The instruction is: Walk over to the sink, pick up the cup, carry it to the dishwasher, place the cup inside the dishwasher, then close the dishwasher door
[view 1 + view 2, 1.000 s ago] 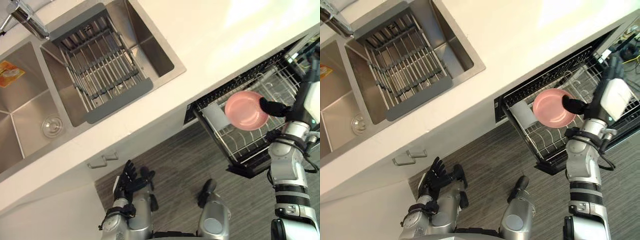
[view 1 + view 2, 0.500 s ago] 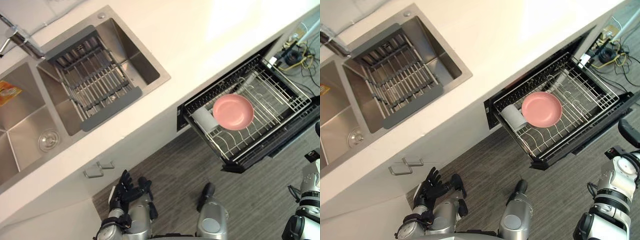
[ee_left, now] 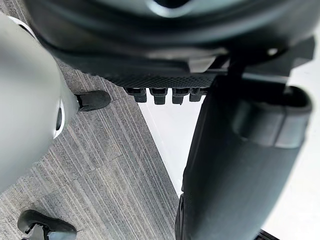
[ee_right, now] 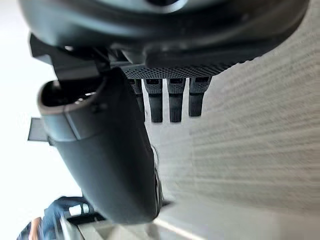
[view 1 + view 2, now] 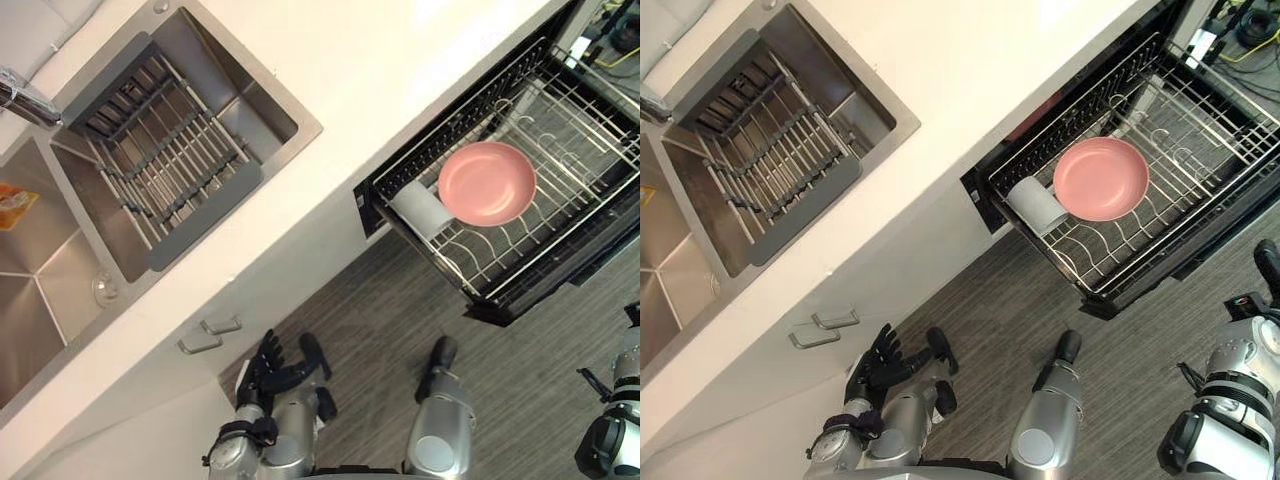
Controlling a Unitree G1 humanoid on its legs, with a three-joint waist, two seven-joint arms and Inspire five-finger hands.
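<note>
**Sink** (image 5: 268, 95): upper left of the frame, steel, two basins set in the pale worktop (image 5: 390, 60). A grey slatted drain rack (image 5: 165, 160) spans the right-hand basin. The tap (image 5: 20, 98) stands at the left edge.

**Dishwasher rack** (image 5: 585, 150): upper right, wire, drawn out from under the worktop above the grey plank floor (image 5: 370, 310).

**Pink bowl** (image 5: 487, 183): in the dishwasher rack, toward its left end, open face toward the camera.

**White cup** (image 5: 418, 208): on its side in the left corner of the dishwasher rack, just beside the pink bowl, whose rim overlaps it.

**Left robot hand** (image 5: 272, 368): lower centre-left of the frame, in front of the cupboard, below its two bar handles (image 5: 210, 335). Fingers spread and straight, holding nothing.

**Right robot hand** (image 4: 102, 150): in its wrist view the fingers run straight in a row beside the thumb, relaxed, with nothing between them. Its arm enters at the lower right corner of the frame, well apart from the dishwasher rack.
</note>
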